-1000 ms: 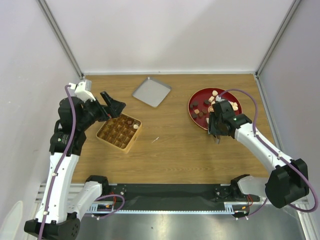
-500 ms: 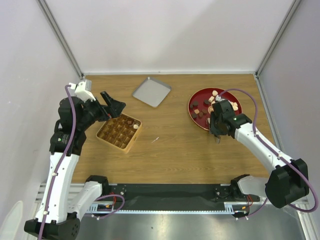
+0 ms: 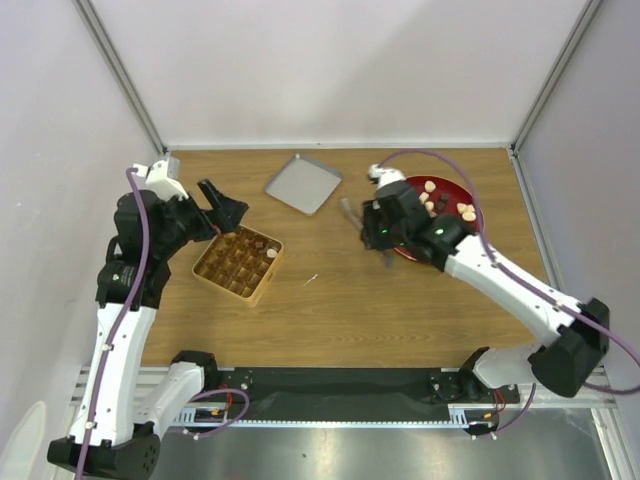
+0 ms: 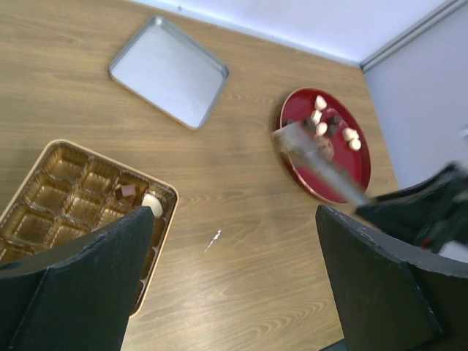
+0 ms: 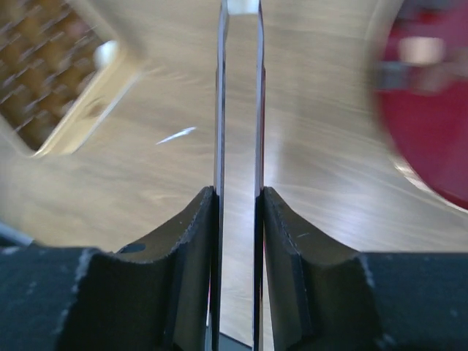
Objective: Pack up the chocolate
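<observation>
The chocolate (image 3: 432,187) lies as small dark and cream pieces on a red plate (image 3: 478,216) at the back right; it also shows in the left wrist view (image 4: 320,117). My right gripper (image 3: 375,235) is shut on thin metal tongs (image 3: 350,210), left of the plate, tips pointing towards the grey tray. In the right wrist view the tongs (image 5: 259,110) run up between my fingers, and a blurred pale piece sits between their tips at the top edge. The tan grid box holds a dark piece (image 3: 262,243) and a cream piece (image 3: 271,254). My left gripper (image 3: 225,210) is open beside the box.
A grey metal tray (image 3: 303,183) lies at the back centre. A small white scrap (image 3: 312,279) lies on the wood between box and plate. White walls with metal corner posts close the table on three sides.
My right arm has swung left from above the plate's near edge to the table's middle, carrying the tongs. The left arm has stayed put.
</observation>
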Controlling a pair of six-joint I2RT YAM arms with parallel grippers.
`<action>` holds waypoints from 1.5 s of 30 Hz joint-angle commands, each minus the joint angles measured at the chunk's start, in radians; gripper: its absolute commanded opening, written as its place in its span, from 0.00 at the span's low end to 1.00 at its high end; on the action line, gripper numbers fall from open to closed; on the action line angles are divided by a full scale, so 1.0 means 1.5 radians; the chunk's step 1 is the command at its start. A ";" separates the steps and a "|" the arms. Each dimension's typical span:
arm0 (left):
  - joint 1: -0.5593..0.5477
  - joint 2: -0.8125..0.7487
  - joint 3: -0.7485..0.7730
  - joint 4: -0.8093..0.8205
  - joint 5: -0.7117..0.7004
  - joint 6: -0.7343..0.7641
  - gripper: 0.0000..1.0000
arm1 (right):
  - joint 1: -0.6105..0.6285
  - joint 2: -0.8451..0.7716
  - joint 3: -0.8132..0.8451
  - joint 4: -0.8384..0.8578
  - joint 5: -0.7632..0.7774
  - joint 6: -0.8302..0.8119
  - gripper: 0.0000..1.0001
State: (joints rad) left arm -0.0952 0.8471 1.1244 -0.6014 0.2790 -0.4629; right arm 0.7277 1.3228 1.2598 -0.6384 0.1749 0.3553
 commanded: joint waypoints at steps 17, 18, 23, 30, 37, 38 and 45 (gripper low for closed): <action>-0.001 -0.075 0.099 -0.030 -0.064 0.009 1.00 | 0.215 0.349 0.196 0.356 -0.021 -0.060 0.30; -0.001 -0.073 0.099 -0.031 -0.066 0.010 1.00 | 0.216 0.369 0.204 0.358 -0.028 -0.061 0.31; -0.001 -0.080 0.096 -0.032 -0.070 0.014 1.00 | 0.226 0.408 0.231 0.344 -0.016 -0.066 0.31; -0.001 -0.080 0.092 -0.035 -0.070 0.017 1.00 | 0.229 0.433 0.226 0.322 0.000 -0.072 0.33; -0.001 -0.071 0.090 -0.026 -0.066 0.012 1.00 | 0.230 0.427 0.213 0.319 0.002 -0.076 0.38; -0.001 -0.071 0.090 -0.026 -0.066 0.012 1.00 | 0.230 0.426 0.213 0.318 0.003 -0.077 0.38; -0.002 -0.073 0.090 -0.027 -0.068 0.011 1.00 | 0.230 0.414 0.213 0.299 0.016 -0.078 0.41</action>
State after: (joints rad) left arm -0.0952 0.7353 1.2438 -0.6590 0.1852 -0.4530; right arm 1.0653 1.9774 1.5612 -0.1982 0.1650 0.2493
